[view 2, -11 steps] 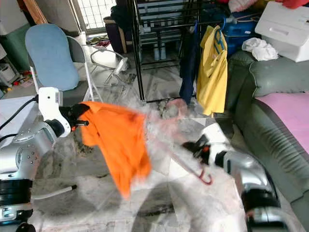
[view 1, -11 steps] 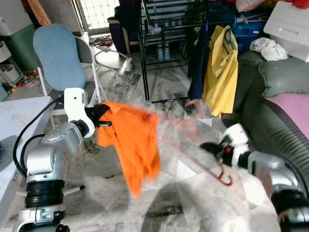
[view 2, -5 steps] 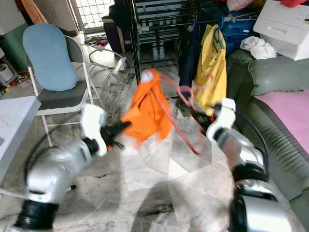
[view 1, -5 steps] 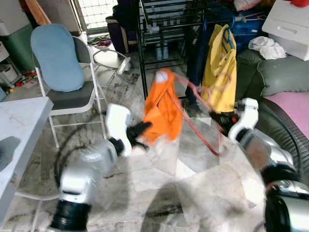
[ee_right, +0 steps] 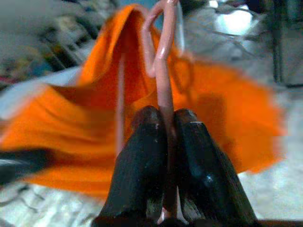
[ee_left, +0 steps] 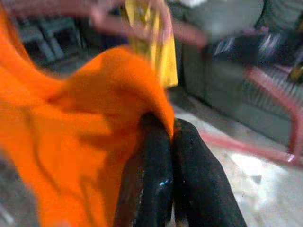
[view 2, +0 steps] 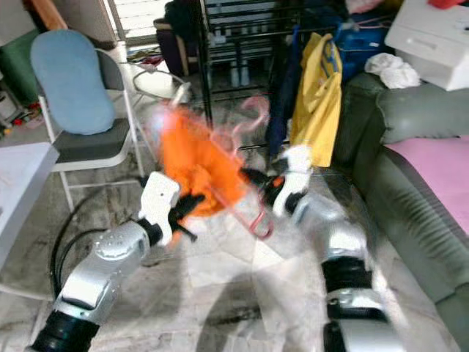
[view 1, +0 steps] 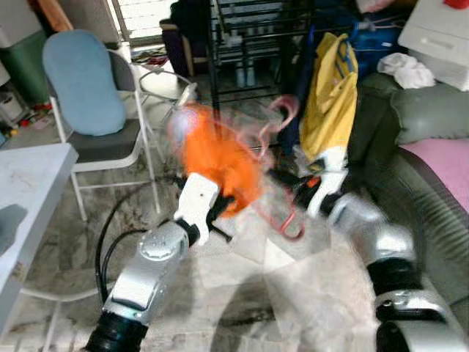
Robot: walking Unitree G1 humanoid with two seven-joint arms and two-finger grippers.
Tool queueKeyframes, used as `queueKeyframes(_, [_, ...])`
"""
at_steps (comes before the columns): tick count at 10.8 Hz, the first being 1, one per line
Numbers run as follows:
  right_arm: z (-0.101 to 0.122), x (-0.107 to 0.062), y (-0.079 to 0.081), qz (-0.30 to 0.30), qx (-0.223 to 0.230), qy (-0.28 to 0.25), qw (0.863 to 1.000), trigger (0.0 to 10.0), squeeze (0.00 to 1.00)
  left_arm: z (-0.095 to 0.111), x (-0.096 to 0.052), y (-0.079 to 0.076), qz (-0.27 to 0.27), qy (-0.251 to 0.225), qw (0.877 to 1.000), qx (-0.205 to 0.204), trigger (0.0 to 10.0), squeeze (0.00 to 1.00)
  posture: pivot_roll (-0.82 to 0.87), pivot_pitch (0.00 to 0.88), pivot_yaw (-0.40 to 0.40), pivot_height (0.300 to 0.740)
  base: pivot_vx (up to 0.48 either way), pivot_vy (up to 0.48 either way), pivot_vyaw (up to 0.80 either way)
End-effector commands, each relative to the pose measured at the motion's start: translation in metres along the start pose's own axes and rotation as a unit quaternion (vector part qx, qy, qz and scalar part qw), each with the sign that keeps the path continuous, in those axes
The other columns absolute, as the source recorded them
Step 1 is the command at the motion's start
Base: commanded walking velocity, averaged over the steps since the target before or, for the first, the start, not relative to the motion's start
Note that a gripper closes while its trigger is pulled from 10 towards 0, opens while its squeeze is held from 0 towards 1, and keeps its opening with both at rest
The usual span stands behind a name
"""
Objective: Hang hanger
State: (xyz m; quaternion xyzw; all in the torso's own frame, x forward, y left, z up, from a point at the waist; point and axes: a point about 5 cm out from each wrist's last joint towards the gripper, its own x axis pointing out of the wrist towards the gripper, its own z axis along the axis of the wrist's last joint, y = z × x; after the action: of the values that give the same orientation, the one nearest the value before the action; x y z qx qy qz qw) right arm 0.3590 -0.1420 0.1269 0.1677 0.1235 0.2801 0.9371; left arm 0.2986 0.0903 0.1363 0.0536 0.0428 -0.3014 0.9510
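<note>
An orange shirt [view 1: 217, 160] and a pink hanger [view 1: 272, 132] are held up in mid-air between my two arms and blurred by motion. My left gripper [view 1: 223, 207] is shut on the shirt's lower edge; its fingers [ee_left: 161, 156] pinch the orange cloth [ee_left: 71, 123]. My right gripper [view 1: 292, 183] is shut on the hanger's pink wire [ee_right: 163, 85], with the orange shirt [ee_right: 222, 109] behind it. The black drying rack [view 1: 242, 44] stands just beyond, with a yellow shirt [view 1: 333, 88] hanging on it.
A blue-backed folding chair [view 1: 84, 88] stands at the left, and a white table [view 1: 29, 183] edge lies nearer on the left. A green sofa [view 1: 425, 139] with a pink cushion [view 1: 447, 165] runs along the right. A white box [view 1: 440, 29] sits behind it.
My left arm has lowered the shirt, and my right one has swung the hanger up and towards the rack. My left gripper came in under the shirt, my right one moved left and closer to it.
</note>
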Motion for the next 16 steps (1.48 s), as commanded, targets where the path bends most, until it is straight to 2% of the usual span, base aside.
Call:
queueKeyframes(1, [0.013, 0.001, -0.013, -0.076, 0.018, -0.031, 0.996, 10.0, 0.0, 0.004, 0.001, 0.005, 0.012, -0.008, 1.0, 0.025, 10.0, 0.0, -0.04, 0.065, 0.052, 0.74, 0.0, 0.0, 0.0])
queueKeyframes(2, [0.022, 0.002, -0.012, -0.089, 0.039, -0.062, 0.993, 10.0, 0.0, 0.003, 0.001, 0.008, 0.025, -0.01, 0.996, 0.085, 10.0, 0.0, -0.04, 0.068, 0.053, 0.74, 0.0, 0.0, 0.0])
queueKeyframes(3, [0.024, 0.003, 0.004, -0.016, 0.037, -0.064, 0.997, 10.0, 0.0, 0.001, -0.001, 0.025, 0.08, -0.004, 0.988, 0.129, 10.0, 0.0, -0.04, 0.066, 0.055, 0.74, 0.0, 0.0, 0.0])
queueKeyframes(4, [0.019, 0.002, 0.008, 0.007, 0.03, -0.042, 0.999, 10.0, 0.0, 0.001, -0.003, 0.035, 0.112, -0.002, 0.983, 0.143, 10.0, 0.0, -0.04, 0.066, 0.055, 0.74, 0.0, 0.0, 0.0])
queueKeyframes(5, [0.007, -0.002, -0.007, -0.059, 0.002, -0.02, 0.998, 10.0, 0.0, 0.013, -0.009, 0.052, 0.15, -0.034, 0.977, 0.149, 10.0, 0.0, -0.04, 0.062, 0.051, 0.74, 0.0, 0.0, 0.0])
queueKeyframes(6, [0.009, 0.0, -0.01, -0.062, 0.051, -0.031, 0.996, 10.0, 0.0, 0.02, -0.012, 0.057, 0.152, -0.057, 0.976, 0.147, 10.0, 0.0, -0.03, 0.057, 0.049, 0.74, 0.0, 0.0, 0.0])
queueKeyframes(8, [0.005, 0.003, 0.008, -0.004, 0.035, -0.013, 0.999, 10.0, 0.0, 0.022, -0.012, 0.064, 0.165, -0.069, 0.97, 0.165, 10.0, 0.0, -0.03, 0.051, 0.049, 0.74, 0.0, 0.0, 0.0])
queueKeyframes(9, [-0.002, 0.006, 0.025, 0.066, 0.035, 0.008, 0.997, 10.0, 0.0, 0.027, -0.01, 0.073, 0.183, -0.072, 0.958, 0.21, 10.0, 0.0, -0.03, 0.046, 0.048, 0.74, 0.0, 0.0, 0.0])
queueKeyframes(11, [-0.008, 0.006, 0.033, 0.101, 0.041, 0.028, 0.994, 10.0, 0.0, 0.035, -0.008, 0.074, 0.185, -0.089, 0.951, 0.233, 10.0, 0.0, -0.03, 0.04, 0.049, 0.74, 0.0, 0.0, 0.0])
queueKeyframes(12, [-0.014, 0.004, 0.04, 0.128, 0.055, 0.041, 0.989, 10.0, 0.0, 0.044, -0.007, 0.069, 0.172, -0.112, 0.939, 0.275, 10.0, 0.0, -0.03, 0.038, 0.048, 0.74, 0.0, 0.0, 0.0])
queueKeyframes(13, [-0.015, 0.001, 0.043, 0.143, 0.054, 0.043, 0.987, 10.0, 0.0, 0.043, -0.007, 0.071, 0.169, -0.108, 0.928, 0.313, 10.0, 0.0, -0.03, 0.037, 0.049, 0.74, 0.0, 0.0, 0.0])
queueKeyframes(14, [-0.017, -0.001, 0.041, 0.138, 0.061, 0.05, 0.987, 10.0, 0.0, 0.043, -0.011, 0.079, 0.184, -0.102, 0.914, 0.346, 10.0, 0.0, -0.03, 0.038, 0.05, 0.74, 0.0, 0.0, 0.0])
queueKeyframes(15, [-0.019, -0.003, 0.035, 0.12, 0.062, 0.055, 0.989, 10.0, 0.0, 0.047, -0.018, 0.091, 0.222, -0.104, 0.897, 0.369, 10.0, 0.0, -0.03, 0.038, 0.05, 0.74, 0.0, 0.0, 0.0])
queueKeyframes(16, [-0.023, -0.002, 0.027, 0.078, 0.058, 0.065, 0.993, 10.0, 0.0, 0.052, -0.022, 0.1, 0.255, -0.106, 0.882, 0.382, 10.0, 0.0, -0.03, 0.04, 0.049, 0.74, 0.0, 0.0, 0.0])
